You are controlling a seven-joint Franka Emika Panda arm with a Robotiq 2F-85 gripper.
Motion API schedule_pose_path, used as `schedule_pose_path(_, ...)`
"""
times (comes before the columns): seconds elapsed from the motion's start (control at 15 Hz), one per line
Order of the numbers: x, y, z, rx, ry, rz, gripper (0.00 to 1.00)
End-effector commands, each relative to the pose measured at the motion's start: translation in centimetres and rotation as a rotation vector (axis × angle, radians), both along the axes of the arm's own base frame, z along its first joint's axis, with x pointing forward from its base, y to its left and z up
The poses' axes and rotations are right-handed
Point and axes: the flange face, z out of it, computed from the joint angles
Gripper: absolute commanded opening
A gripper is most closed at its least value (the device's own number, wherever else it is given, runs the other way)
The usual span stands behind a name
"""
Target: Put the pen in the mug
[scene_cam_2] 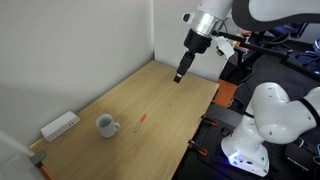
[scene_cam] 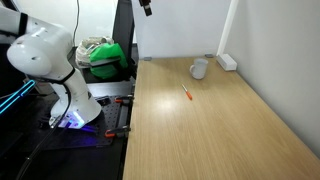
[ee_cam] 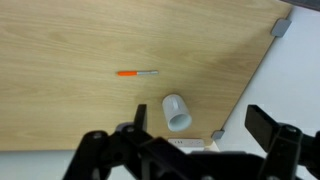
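Note:
The pen [scene_cam: 186, 93] is a thin orange-red stick lying flat on the wooden table [scene_cam: 200, 140], near the middle. It also shows in an exterior view [scene_cam_2: 140, 123] and in the wrist view [ee_cam: 137, 73]. The mug [scene_cam: 199, 68] is a small grey-white cup a short way beyond the pen, toward the wall; it shows too in an exterior view [scene_cam_2: 106, 125] and in the wrist view [ee_cam: 176, 112]. My gripper [scene_cam_2: 180, 72] hangs high above the table, well clear of both, and is cut off at the top of an exterior view [scene_cam: 145, 8]. In the wrist view its fingers [ee_cam: 200, 135] are spread open and empty.
A flat white box [scene_cam: 227, 61] lies by the wall near the mug, also in an exterior view [scene_cam_2: 60, 125]. A white wall backs the table. The robot base [scene_cam_2: 270, 120], a green bag [scene_cam: 105, 55] and red clamps [scene_cam: 120, 100] sit off the table's edge.

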Motion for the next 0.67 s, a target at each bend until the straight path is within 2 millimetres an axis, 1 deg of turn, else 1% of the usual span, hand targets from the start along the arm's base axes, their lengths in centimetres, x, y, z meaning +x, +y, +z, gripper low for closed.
schedule_pose_path(0.0, 2.2, -1.6, -1.0, 0.039, -0.095, 0.086, 1.0)
schedule_pose_path(0.2, 4.1, -3.3, -1.9, 0.065, -0.182, 0.166, 1.0)
schedule_pose_path(0.33, 5.1, -3.8, -2.4, 0.091, -0.226, 0.228, 1.0)
schedule_pose_path(0.6, 6.0, -3.1, -3.6, 0.108, -0.29, 0.397, 1.0)
